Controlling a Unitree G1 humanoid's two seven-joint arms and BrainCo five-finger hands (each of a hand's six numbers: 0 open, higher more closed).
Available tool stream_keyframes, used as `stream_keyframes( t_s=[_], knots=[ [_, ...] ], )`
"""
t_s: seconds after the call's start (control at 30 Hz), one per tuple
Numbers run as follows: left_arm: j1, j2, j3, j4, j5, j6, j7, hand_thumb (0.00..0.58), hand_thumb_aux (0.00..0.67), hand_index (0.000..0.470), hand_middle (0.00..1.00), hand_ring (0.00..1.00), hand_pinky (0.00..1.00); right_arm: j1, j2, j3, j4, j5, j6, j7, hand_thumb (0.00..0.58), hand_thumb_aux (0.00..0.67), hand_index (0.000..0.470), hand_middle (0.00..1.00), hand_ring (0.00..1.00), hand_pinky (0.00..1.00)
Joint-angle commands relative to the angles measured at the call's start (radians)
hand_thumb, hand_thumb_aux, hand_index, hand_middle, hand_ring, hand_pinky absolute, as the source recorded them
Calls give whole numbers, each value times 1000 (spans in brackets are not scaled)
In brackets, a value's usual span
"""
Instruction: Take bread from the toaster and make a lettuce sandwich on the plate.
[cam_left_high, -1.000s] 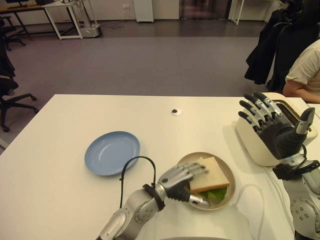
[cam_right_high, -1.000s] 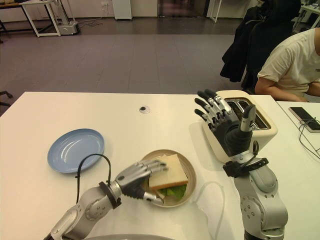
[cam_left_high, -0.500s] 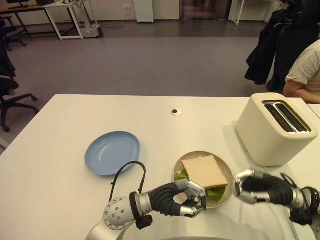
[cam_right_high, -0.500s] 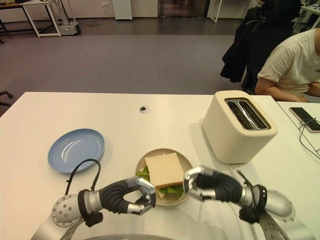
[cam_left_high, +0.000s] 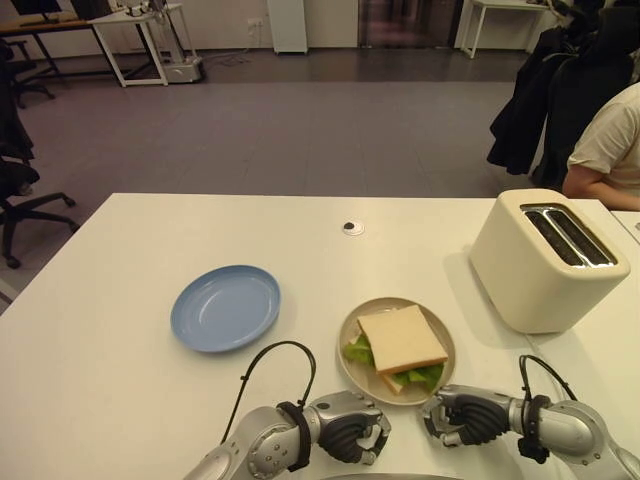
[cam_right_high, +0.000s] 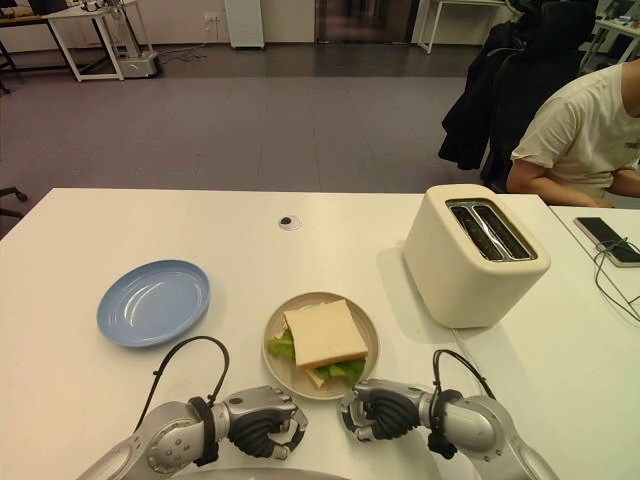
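1. Left eye view: the sandwich (cam_left_high: 402, 338) sits assembled on the tan plate (cam_left_high: 392, 302), midway along the table's (cam_left_high: 120, 400) front edge, with lettuce (cam_left_high: 358, 352) showing at its sides. The left hand (cam_left_high: 345, 437) and right hand (cam_left_high: 465, 417) are curled and empty at that edge, flanking the plate, still moving.
2. Right eye view: the toaster (cam_right_high: 470, 270) by the right edge has dark slots (cam_right_high: 487, 232). I cannot tell whether bread remains inside. What lies under the lettuce is mostly hidden.
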Motion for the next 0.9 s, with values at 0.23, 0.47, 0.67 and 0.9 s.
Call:
stream_keyframes(
  t_s=[0.23, 0.47, 0.67, 0.9],
  knots=[
    [-508, -306, 91, 778, 111, 130, 356, 580, 670, 470, 1000, 1000, 1000, -416, 355, 90, 471, -236, 112, -466, 580, 670, 470, 1000, 1000, 1000],
    [-721, -398, 152, 1097, 23, 15, 622, 400, 297, 208, 1000, 1000, 1000, -604, 497, 23, 680, -149, 16, -740, 258, 171, 120, 239, 239, 239],
    [-388, -378, 295, 607, -261, -114, 556, 0, 0, 0, 796, 796, 796, -430, 540, -158, 415, 219, -50, -678, 0, 0, 0, 0, 0, 0],
    [-30, -425, 554, 79, -641, -8, 531, 0, 0, 0, 0, 0, 0, -181, 518, -304, 87, 513, 90, -580, 0, 0, 0, 0, 0, 0]
  ],
)
